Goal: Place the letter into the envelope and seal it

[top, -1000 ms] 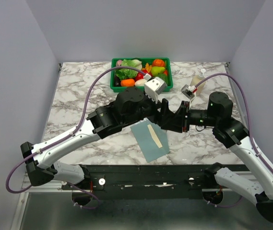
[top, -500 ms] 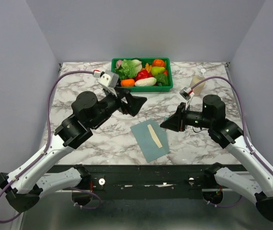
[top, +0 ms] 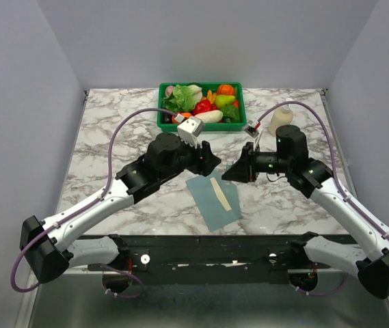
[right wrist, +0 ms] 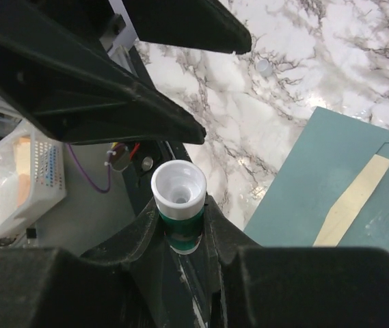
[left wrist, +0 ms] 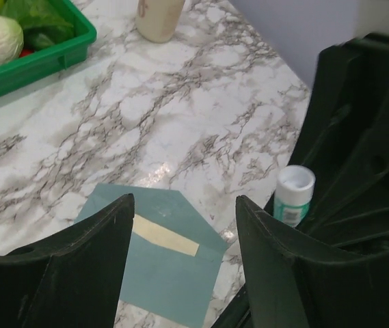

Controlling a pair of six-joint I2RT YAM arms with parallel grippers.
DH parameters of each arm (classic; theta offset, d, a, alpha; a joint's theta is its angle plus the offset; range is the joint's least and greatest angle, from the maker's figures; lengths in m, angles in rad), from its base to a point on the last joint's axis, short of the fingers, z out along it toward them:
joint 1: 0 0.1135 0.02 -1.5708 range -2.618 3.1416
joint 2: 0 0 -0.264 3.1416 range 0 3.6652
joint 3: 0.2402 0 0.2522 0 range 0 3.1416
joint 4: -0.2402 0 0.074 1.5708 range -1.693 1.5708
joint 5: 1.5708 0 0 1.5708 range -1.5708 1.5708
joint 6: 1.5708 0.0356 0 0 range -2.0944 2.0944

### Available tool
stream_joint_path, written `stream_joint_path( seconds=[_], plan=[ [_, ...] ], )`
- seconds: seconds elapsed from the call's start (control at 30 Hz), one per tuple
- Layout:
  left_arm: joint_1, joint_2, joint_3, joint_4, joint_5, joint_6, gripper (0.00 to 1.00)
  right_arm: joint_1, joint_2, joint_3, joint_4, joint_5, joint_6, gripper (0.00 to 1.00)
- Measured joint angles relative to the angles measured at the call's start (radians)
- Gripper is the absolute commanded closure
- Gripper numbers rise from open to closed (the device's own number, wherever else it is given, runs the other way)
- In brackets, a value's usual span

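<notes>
Envelope (top: 208, 205) open (letter (top: 220, 194) peeking out); green tube (right wrist: 178, 205) gripped.

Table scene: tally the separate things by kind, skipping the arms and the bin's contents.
Envelope: 1
Letter: 1, only a strip showing
Bin: 1
Bottle: 1
Glue stick: 1, held
Cap: 1, small, loose
Total: 6

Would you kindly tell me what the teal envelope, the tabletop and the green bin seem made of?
Flat teal envelope: matte paper, judging by its crisp folded flap. White grey-veined tabletop: glossy, showing glare; stone or marble-print laminate, unclear. Green rectangular bin: likely moulded plastic, uniform colour, smooth rim.
</notes>
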Motion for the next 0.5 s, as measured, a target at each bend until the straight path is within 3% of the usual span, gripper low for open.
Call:
stream_joint_path(
  seconds=[0.37, 0.5],
  plan=[
    [-0.081, 0.143, 0.148, -0.034, -0.066, 0.076, 0.28, 0.001, 0.019, 0.026, 0.000, -0.060, 0.008, 0.99],
    [-0.097, 0.150, 0.135, -0.048, -0.113, 0.078, 0.19, 0.001, 0.011, 0.025, -0.003, -0.060, 0.011, 0.99]
  ],
)
